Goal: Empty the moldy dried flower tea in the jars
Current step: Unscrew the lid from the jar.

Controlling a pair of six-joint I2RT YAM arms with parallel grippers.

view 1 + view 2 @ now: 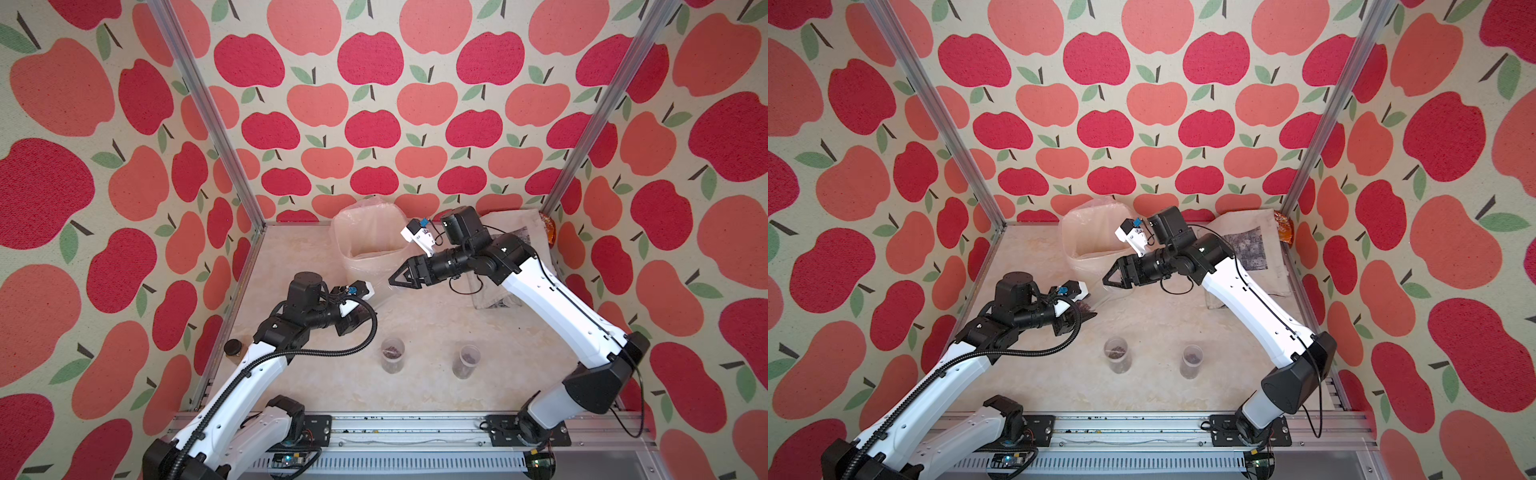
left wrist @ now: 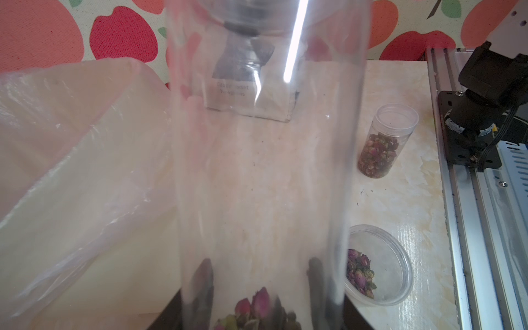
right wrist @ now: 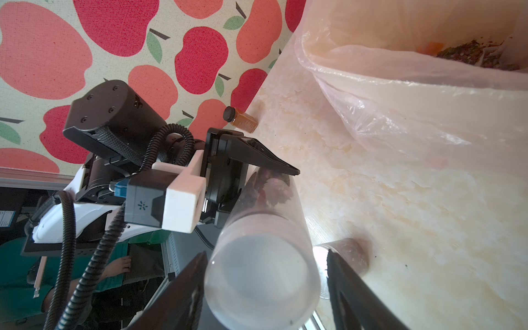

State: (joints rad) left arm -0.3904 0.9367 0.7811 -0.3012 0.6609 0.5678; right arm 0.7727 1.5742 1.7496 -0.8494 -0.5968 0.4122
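Note:
My left gripper (image 1: 1084,315) is shut on the base end of a clear jar (image 2: 257,143), which is tilted in the air, lidded end higher. Its dried flower tea (image 2: 257,305), pink-brown buds, is heaped at the gripped end. The jar's lidded end (image 3: 265,257) sits between the jaws of my right gripper (image 1: 397,280). One jaw is at the lid's edge and the other stands a small gap away. Two more jars with dark tea stand near the front in both top views, one (image 1: 392,353) left of the other (image 1: 467,359).
The cream bin (image 1: 370,241) with its plastic liner stands at the back, just behind both grippers, with dark crumbs (image 3: 480,57) inside. A printed cloth bag (image 1: 511,249) lies back right. A small amber bottle (image 1: 233,347) stands at the left wall.

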